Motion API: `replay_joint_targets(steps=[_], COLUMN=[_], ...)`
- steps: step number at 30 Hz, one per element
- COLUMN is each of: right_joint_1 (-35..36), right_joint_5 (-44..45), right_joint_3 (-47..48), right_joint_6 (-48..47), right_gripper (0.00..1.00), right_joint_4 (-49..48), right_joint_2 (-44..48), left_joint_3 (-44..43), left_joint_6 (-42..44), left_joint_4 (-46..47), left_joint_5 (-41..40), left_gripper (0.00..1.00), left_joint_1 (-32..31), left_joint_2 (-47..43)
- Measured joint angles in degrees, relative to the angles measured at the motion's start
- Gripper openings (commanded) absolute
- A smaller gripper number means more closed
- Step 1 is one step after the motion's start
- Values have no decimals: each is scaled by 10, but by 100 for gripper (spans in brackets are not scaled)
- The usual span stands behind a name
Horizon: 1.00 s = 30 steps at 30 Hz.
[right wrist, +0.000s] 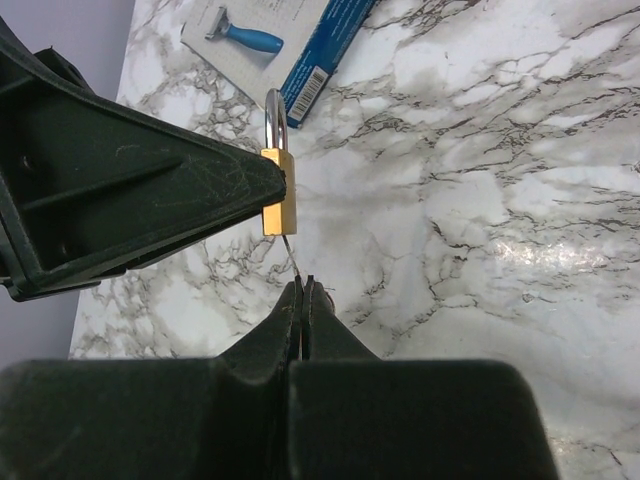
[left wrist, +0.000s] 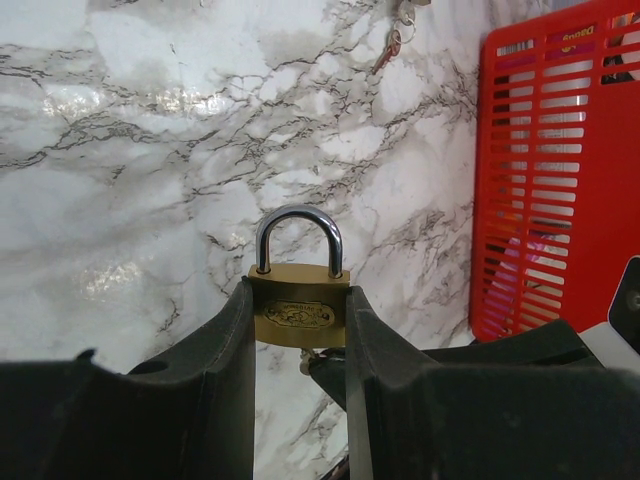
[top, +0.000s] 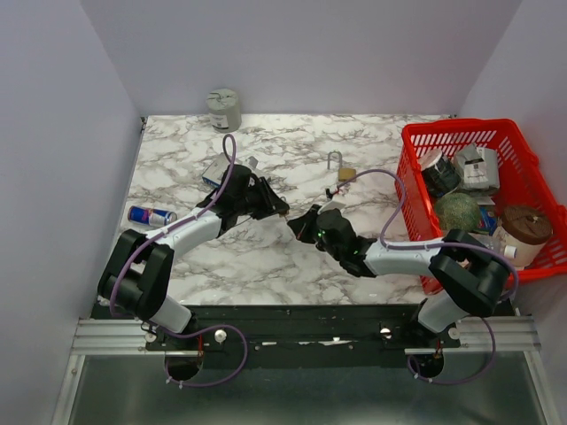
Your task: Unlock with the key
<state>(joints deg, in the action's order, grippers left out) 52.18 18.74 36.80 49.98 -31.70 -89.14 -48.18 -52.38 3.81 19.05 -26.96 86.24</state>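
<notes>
A brass padlock (left wrist: pixel 298 315) with a steel shackle (left wrist: pixel 298 215) is pinched by its sides between my left gripper's (left wrist: pixel 298 290) fingers, held above the marble table; both shackle legs sit in the body. In the right wrist view the padlock (right wrist: pixel 279 205) shows edge-on, and the thin blade of the key (right wrist: pixel 292 260) runs from its underside down into my right gripper (right wrist: pixel 304 287), which is shut on the key. From above, the left gripper (top: pixel 280 211) and the right gripper (top: pixel 298 227) meet tip to tip at the table's middle.
A second padlock (top: pixel 341 168) with a key bunch (top: pixel 335 190) lies behind the grippers. A red basket (top: pixel 416 142) of items stands right. A razor package (top: pixel 217 168), a blue can (top: pixel 151 215) and a grey canister (top: pixel 224 109) are on the left and back.
</notes>
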Motion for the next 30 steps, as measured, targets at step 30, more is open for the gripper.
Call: replay_joint_targets(steps=[30], right_joint_1=[0], right_joint_5=[15], right_joint_3=[25], right_joint_6=[-5], right_gripper=[1], right_joint_4=[6], right_joint_2=[-12], left_joint_3=[4], left_joint_6=[-21], left_joint_4=[42], left_joint_5=[-4], left_gripper=[0], left_joint_1=[3], left_joint_2=[0])
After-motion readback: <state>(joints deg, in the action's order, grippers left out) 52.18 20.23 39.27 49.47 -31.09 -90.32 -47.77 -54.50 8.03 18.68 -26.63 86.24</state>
